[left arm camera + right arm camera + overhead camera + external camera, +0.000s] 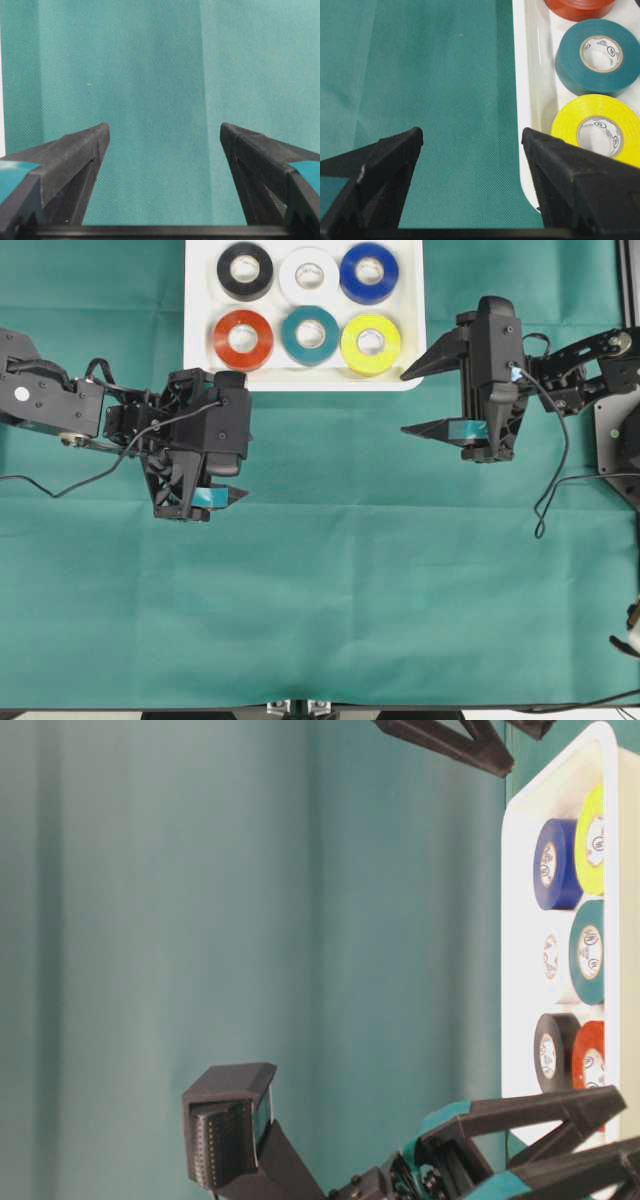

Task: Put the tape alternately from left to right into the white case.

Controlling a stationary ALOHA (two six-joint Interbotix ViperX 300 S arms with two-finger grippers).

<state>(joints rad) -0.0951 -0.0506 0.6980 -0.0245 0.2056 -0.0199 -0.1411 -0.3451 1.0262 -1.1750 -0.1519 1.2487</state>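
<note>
Six small rolls of coloured tape (308, 304) sit in two neat rows inside the big flat white plastic case (199, 320) at the far edge of the green counter (330, 590). Nothing looks left to pick up. Both arms should pull away gently, without bumping the case. Left tool (222, 496) and right tool (424, 398) are wide open, holding nothing.

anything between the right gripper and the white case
Nothing: one fingertip of the open right gripper already overlaps the corner of the white case in the overhead view. The right wrist view shows the same, with the case's rim just beside one finger.
</note>
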